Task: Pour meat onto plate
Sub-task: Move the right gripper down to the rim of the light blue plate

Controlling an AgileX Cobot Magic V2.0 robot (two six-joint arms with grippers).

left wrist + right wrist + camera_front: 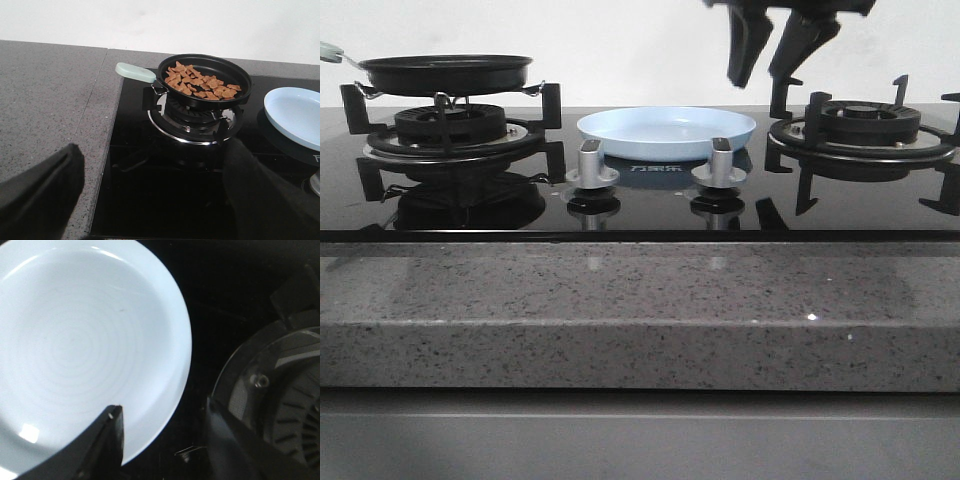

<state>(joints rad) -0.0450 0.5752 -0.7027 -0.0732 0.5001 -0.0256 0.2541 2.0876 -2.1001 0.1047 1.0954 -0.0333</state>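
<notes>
My left gripper [150, 200] is wide and empty, so I'll square up on the handle [135, 72] ahead, keeping the meat [200, 85] level.

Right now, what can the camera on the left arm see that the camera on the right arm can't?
Only the left wrist view shows the meat, lying in the black frying pan on its burner, the pan's pale handle, and the grey counter. The left gripper is open and empty.

Only the right wrist view shows the other burner, and the open right gripper above the plate's edge.

Both show the light-blue plate, with nothing on it, and the black glass cooktop.
</notes>
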